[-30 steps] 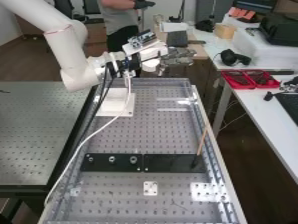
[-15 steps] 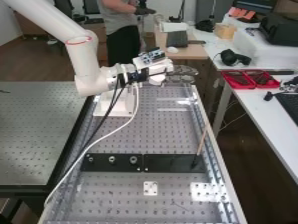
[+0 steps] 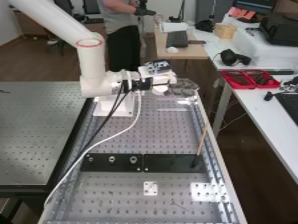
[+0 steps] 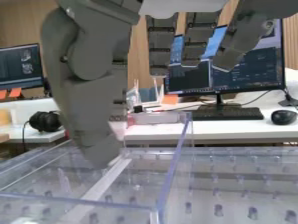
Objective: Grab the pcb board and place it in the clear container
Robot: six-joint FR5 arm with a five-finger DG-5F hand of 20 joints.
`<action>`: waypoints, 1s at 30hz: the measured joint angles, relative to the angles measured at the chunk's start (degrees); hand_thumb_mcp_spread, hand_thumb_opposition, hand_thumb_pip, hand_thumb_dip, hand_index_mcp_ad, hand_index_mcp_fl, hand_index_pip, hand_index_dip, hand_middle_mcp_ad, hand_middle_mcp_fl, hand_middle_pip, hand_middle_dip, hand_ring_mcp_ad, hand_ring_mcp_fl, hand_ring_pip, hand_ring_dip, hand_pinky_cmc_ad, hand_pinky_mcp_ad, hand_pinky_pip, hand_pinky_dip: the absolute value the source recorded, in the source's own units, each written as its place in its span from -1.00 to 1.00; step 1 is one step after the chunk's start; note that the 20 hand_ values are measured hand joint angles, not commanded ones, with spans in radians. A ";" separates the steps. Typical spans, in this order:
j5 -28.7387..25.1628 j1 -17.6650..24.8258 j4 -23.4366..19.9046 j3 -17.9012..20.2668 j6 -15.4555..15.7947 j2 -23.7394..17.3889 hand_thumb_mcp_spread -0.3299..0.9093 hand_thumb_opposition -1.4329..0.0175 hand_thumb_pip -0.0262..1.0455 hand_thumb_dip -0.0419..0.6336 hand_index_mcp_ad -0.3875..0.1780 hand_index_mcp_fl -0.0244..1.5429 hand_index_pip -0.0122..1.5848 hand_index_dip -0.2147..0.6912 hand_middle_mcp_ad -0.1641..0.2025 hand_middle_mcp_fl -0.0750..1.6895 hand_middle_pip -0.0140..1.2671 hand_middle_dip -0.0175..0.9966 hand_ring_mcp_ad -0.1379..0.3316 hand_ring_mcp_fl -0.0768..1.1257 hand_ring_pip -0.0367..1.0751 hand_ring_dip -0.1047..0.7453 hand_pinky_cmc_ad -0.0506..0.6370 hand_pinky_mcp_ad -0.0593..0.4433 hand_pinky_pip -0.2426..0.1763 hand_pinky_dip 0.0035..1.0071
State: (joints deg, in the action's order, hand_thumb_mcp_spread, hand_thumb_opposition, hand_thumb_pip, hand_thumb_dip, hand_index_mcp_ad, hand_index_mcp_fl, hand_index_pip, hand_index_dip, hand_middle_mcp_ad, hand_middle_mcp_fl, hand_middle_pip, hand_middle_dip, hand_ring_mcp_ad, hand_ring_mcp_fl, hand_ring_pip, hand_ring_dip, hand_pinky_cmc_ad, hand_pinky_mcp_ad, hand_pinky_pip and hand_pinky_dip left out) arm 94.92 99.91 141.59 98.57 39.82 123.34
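Above the bench's (image 3: 166, 137) far end, hand (image 3: 181, 89) lower than before, fingers relaxed, ungripping, near clear container (image 4: 171, 172)

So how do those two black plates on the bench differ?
In the high view, the left plate carries three round fittings; the right plate has none. A thin stick has its dark tip at the right plate, whereas the left plate has no stick. Both are black, flat and oblong, lying end to end.

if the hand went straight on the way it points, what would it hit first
Perhaps a wall of the clear container, close by the hand in the wrist view; if it clears that, likely the white side table. Depth is unclear.
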 joint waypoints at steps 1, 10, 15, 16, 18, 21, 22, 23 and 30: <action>-0.02 -0.01 0.81 -0.28 0.05 0.00 0.48 -0.24 -0.40 -0.09 -0.41 -0.58 -0.30 0.52 0.14 -0.84 -0.75 -0.62 0.07 -0.81 -0.74 -0.66 0.12 0.02 -0.04 -0.64; -0.35 -0.65 1.85 0.40 0.28 -1.12 0.41 -0.11 -0.40 -0.15 -0.31 -0.78 -0.71 0.55 0.14 -0.87 -0.75 -0.62 0.07 -0.86 -0.75 -0.66 0.11 0.07 -0.07 -0.65; -0.76 -1.89 1.79 2.45 0.28 -5.18 0.41 -0.09 -0.40 -0.15 -0.31 -0.77 -0.74 0.55 0.12 -0.87 -0.75 -0.62 0.07 -0.86 -0.75 -0.66 0.11 0.07 -0.07 -0.65; -0.83 -2.12 1.78 2.81 0.29 -5.97 0.41 -0.07 -0.40 -0.15 -0.31 -0.78 -0.75 0.55 0.14 -0.87 -0.75 -0.62 0.07 -0.86 -0.75 -0.66 0.11 0.07 -0.07 -0.65; -1.11 -2.94 1.87 3.99 0.36 -8.66 0.42 -0.06 -0.40 -0.15 -0.31 -0.77 -0.77 0.56 0.14 -0.87 -0.75 -0.62 0.07 -0.86 -0.75 -0.66 0.11 0.07 -0.08 -0.65; -1.56 -4.06 2.51 5.31 0.52 -12.19 0.41 -0.05 -0.40 -0.15 -0.30 -0.77 -0.81 0.56 0.14 -0.89 -0.75 -0.62 0.07 -0.86 -0.75 -0.66 0.11 0.07 -0.06 -0.65; -1.63 -4.19 2.63 5.45 0.55 -12.61 0.41 -0.05 -0.40 -0.15 -0.30 -0.78 -0.81 0.56 0.14 -0.89 -0.75 -0.62 0.07 -0.86 -0.75 -0.66 0.11 0.07 -0.06 -0.65; -1.95 -4.73 3.22 5.95 0.66 -14.25 0.41 -0.05 -0.40 -0.15 -0.30 -0.75 -0.81 0.56 0.14 -0.89 -0.75 -0.62 0.07 -0.86 -0.75 -0.66 0.11 0.07 -0.06 -0.65; -5.07 -7.43 7.83 8.10 0.75 -22.39 0.39 -0.03 -0.41 -0.18 -0.27 -0.71 -0.83 0.58 0.12 -0.90 -0.75 -0.63 0.07 -0.86 -0.75 -0.66 0.11 0.08 -0.08 -0.65</action>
State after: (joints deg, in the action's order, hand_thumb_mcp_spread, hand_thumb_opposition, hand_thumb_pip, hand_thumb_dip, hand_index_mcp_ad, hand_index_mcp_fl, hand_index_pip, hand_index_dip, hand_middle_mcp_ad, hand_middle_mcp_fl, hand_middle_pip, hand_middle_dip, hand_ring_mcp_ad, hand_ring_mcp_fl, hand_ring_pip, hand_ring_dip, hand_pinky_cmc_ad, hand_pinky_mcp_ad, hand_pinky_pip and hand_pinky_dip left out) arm 89.85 92.48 149.42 106.68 40.57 100.95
